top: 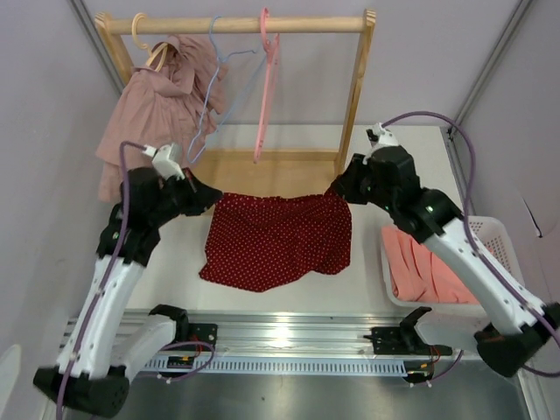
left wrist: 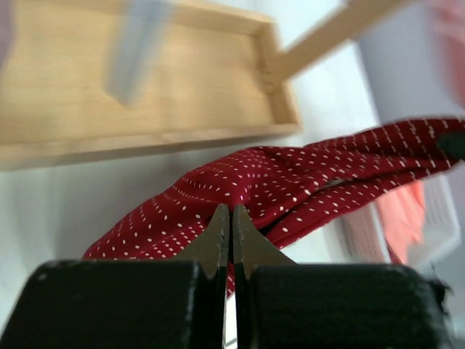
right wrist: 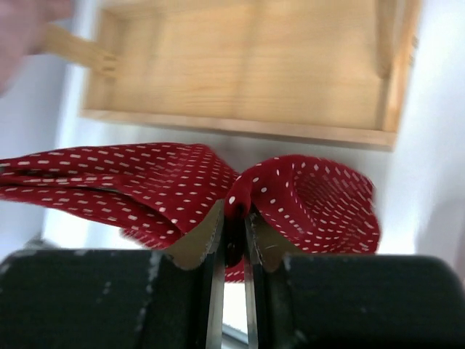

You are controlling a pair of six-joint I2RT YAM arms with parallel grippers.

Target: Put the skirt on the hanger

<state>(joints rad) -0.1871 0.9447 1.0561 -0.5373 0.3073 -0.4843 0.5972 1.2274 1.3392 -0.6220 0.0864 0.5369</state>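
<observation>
Wooden rack (top: 356, 87) close behind polka-dot skirt (top: 280, 236), pink hanger (top: 262, 114) on its rail (top: 245, 24); left gripper (top: 210, 197), right gripper (top: 337, 188) each pinch a skirt corner. Rail shows overhead only

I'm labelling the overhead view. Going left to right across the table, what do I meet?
left gripper → red dotted skirt → right gripper → white basket holding pink cloth
</observation>
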